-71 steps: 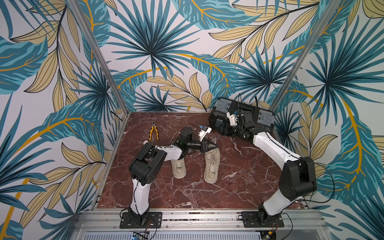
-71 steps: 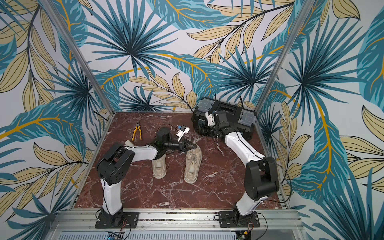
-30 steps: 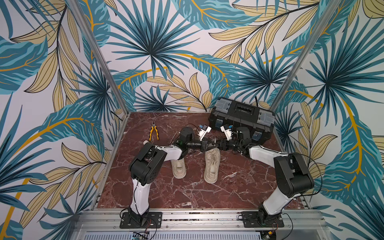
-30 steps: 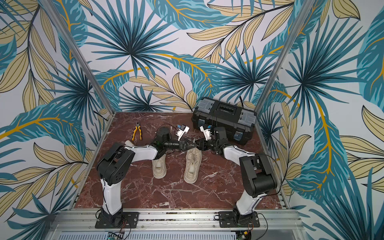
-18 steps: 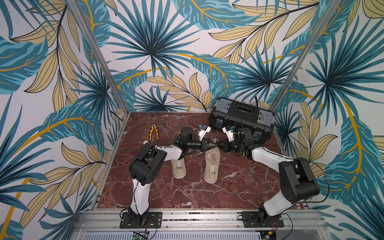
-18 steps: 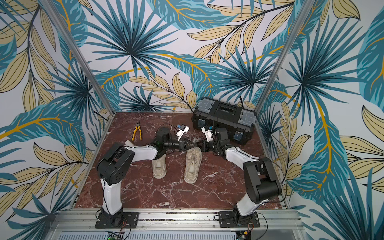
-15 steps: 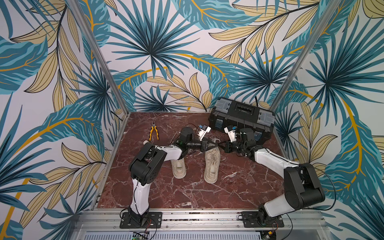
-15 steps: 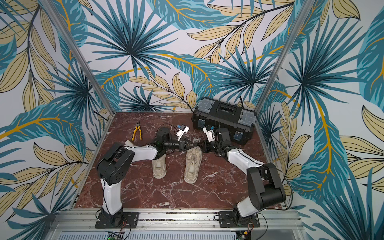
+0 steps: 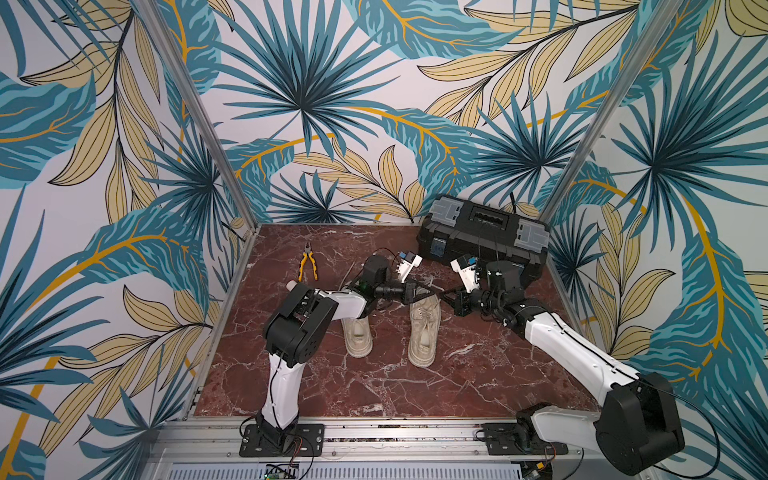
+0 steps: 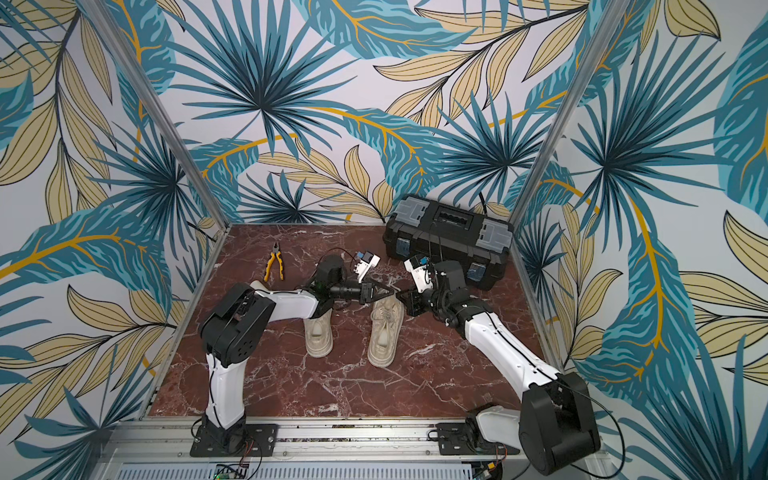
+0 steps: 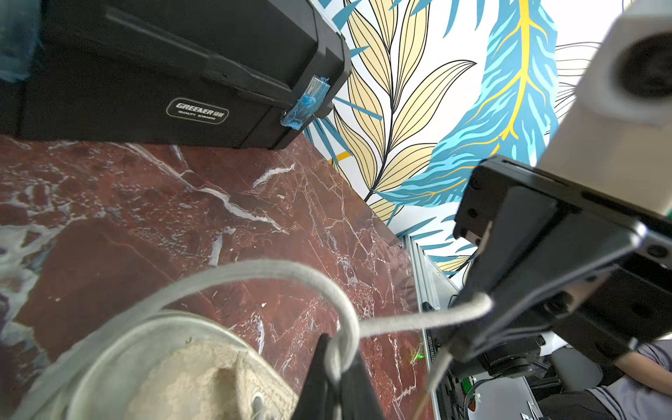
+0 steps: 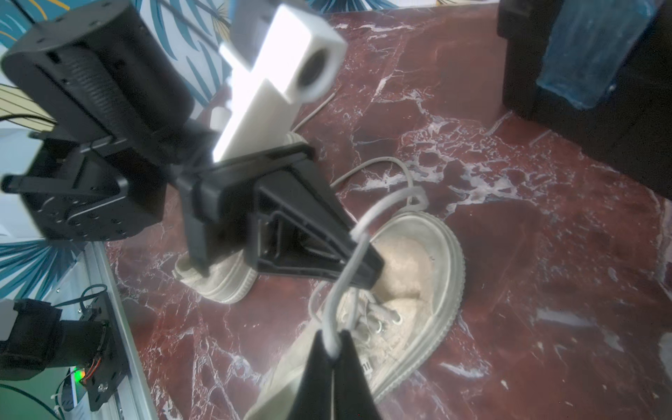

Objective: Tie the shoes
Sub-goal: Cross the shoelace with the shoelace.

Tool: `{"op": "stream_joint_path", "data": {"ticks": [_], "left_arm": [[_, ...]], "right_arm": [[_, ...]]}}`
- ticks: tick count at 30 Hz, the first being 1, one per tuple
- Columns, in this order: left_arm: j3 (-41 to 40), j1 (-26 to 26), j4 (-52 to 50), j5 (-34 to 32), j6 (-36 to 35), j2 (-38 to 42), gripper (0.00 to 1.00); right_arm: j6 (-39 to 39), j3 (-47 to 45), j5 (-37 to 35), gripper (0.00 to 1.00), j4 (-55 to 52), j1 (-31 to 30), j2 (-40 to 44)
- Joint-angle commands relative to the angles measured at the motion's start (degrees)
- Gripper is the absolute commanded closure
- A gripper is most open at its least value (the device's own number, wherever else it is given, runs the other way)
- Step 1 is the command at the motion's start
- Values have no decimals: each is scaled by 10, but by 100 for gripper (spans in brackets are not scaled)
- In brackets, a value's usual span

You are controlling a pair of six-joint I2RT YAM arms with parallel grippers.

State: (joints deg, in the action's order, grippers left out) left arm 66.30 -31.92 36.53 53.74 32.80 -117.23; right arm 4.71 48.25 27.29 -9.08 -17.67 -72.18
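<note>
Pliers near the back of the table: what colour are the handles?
Yellow with black accents; the pliers show best in a top view.

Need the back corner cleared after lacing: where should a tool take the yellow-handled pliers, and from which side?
Grip the pliers across both yellow handles just behind the pivot, coming straight down. They lie flat on the table, nose toward the back wall, handles splaying toward the robot, so that spot is likely the narrowest.

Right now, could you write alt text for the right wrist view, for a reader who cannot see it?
The right pincer, shut, pinches a beige lace that stretches to the left pincer, also shut on it. Beneath them a beige shoe lies on the red marble table; a black toolbox stands nearby.
</note>
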Motion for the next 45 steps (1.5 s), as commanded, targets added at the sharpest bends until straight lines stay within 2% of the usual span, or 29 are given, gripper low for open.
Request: {"op": "stream_joint_path", "data": {"ticks": [1, 8, 21, 31, 42, 45], "left_arm": [[31, -4, -9, -6, 2, -13, 98], [38, -7, -12, -3, 8, -19, 98], [56, -7, -44, 1, 5, -33, 98], [64, -7, -47, 11, 8, -41, 98], [59, -7, -49, 1, 7, -43, 98], [51, -7, -48, -9, 4, -39, 98]], "right_arm": [[-32, -9, -67, 100, -24, -22, 12], [-50, -5, -173, 100, -17, -72, -1], [-69, 13, -239, 100, 2, -124, -63], [-114, 27, -330, 100, -60, -145, -83], [-133, 40, -350, 100, -84, -160, -123], [-134, 42, -342, 96, -87, -162, -136]]}}
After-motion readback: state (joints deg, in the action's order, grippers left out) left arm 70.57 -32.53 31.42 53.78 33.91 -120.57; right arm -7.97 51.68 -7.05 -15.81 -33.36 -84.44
